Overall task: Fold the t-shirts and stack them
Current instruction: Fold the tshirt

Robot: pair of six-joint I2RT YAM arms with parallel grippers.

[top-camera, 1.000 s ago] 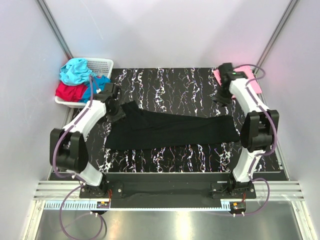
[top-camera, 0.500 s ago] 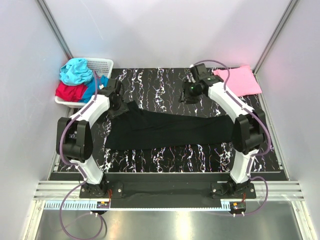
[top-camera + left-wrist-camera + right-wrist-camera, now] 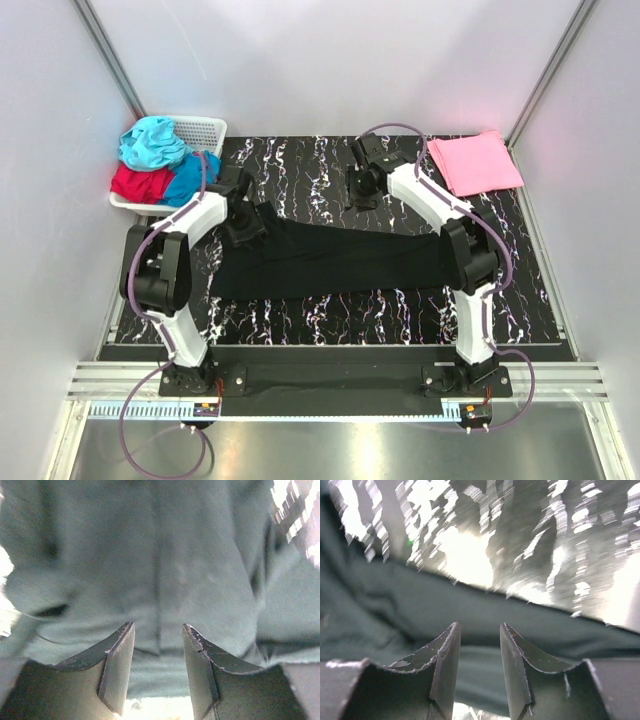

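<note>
In the upper left corner a white lattice basket (image 3: pixel 207 128) sits at the edge of the black marbled surface (image 3: pixel 320 160). It holds a teal t-shirt (image 3: pixel 152 140) heaped on top, a red t-shirt (image 3: pixel 138 184) below it and a blue t-shirt (image 3: pixel 190 180) spilling over the right side. Just right of the basket, the left arm (image 3: pixel 190 222) reaches to the upper left corner of the black t-shirt (image 3: pixel 340 260). The left jaws are released, parted with nothing between them, and dark cloth fills the wrist view beyond them. The black t-shirt lies as a long flat band across the middle of the surface, from left to right. The right arm (image 3: pixel 425 198) bends in over the upper centre of the frame. The right jaws are also released and grasp nothing, and they hang above the shirt's far edge where cloth meets bare marble. At the upper right, a pink t-shirt (image 3: pixel 475 162) lies folded flat on the surface, right beside the right arm.
</note>
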